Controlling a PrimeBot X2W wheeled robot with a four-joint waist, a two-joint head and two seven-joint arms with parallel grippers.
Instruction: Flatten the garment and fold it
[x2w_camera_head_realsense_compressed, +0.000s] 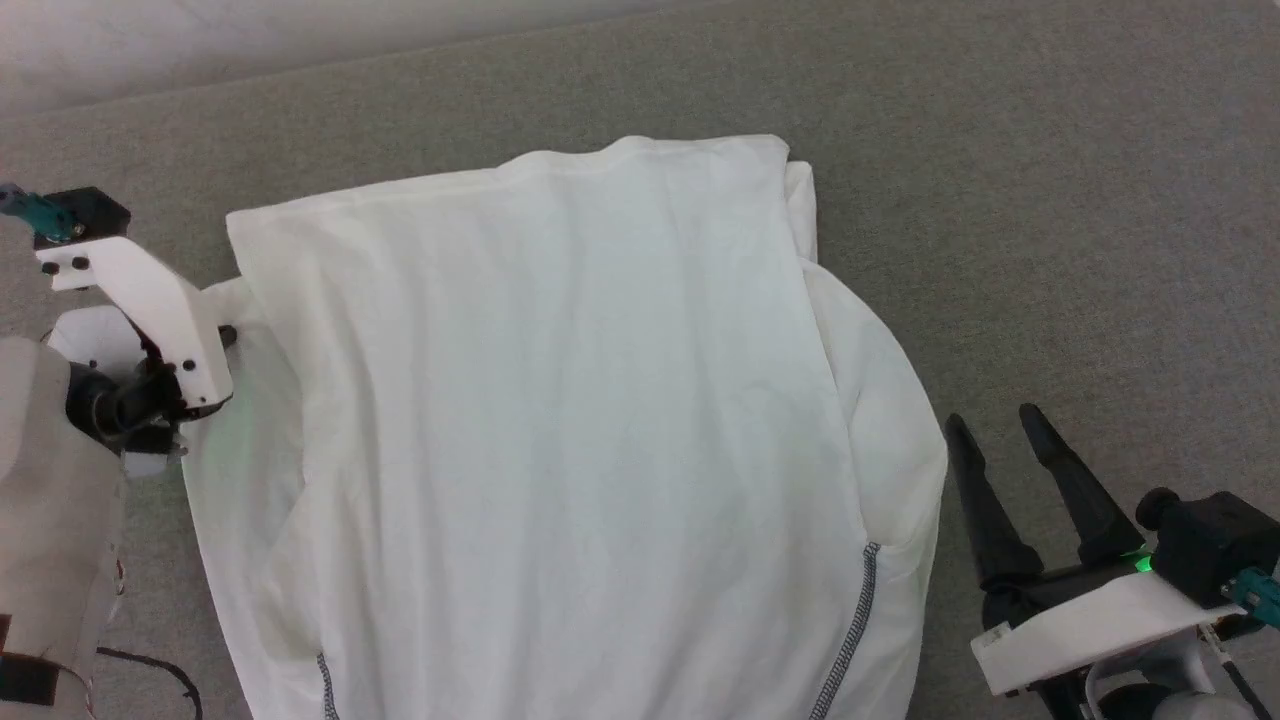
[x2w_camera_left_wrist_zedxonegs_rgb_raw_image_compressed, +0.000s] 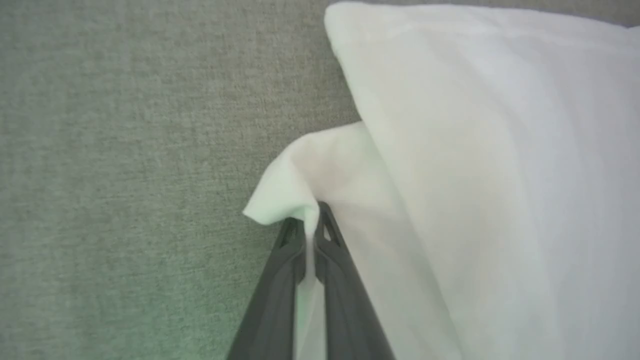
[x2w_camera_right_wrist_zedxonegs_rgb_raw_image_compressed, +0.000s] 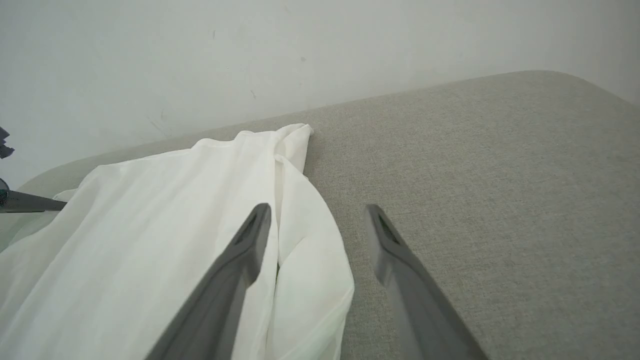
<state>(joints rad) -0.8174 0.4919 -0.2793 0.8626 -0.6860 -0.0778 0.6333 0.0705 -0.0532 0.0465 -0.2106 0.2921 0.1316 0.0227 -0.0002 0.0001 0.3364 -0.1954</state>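
Observation:
The white garment (x2w_camera_head_realsense_compressed: 560, 400) lies spread on the grey fabric surface (x2w_camera_head_realsense_compressed: 1050, 200), with layers folded under along both sides. Grey zigzag seams (x2w_camera_head_realsense_compressed: 855, 620) run near its lower edge. My left gripper (x2w_camera_left_wrist_zedxonegs_rgb_raw_image_compressed: 311, 212) is shut on a fold of the garment's (x2w_camera_left_wrist_zedxonegs_rgb_raw_image_compressed: 500, 175) left edge, with white cloth pinched between the two dark fingers. In the head view that gripper (x2w_camera_head_realsense_compressed: 228, 336) sits at the garment's left side, mostly hidden behind its white mount. My right gripper (x2w_camera_head_realsense_compressed: 993, 418) stands open just right of the garment, holding nothing. The right wrist view shows its fingers (x2w_camera_right_wrist_zedxonegs_rgb_raw_image_compressed: 317, 212) apart beside the garment's (x2w_camera_right_wrist_zedxonegs_rgb_raw_image_compressed: 150, 240) edge.
A pale wall (x2w_camera_right_wrist_zedxonegs_rgb_raw_image_compressed: 300, 50) rises behind the surface's (x2w_camera_right_wrist_zedxonegs_rgb_raw_image_compressed: 500, 175) far edge. Bare grey surface extends to the right of and beyond the garment. A dark cable (x2w_camera_head_realsense_compressed: 150, 665) lies at the lower left near my left arm.

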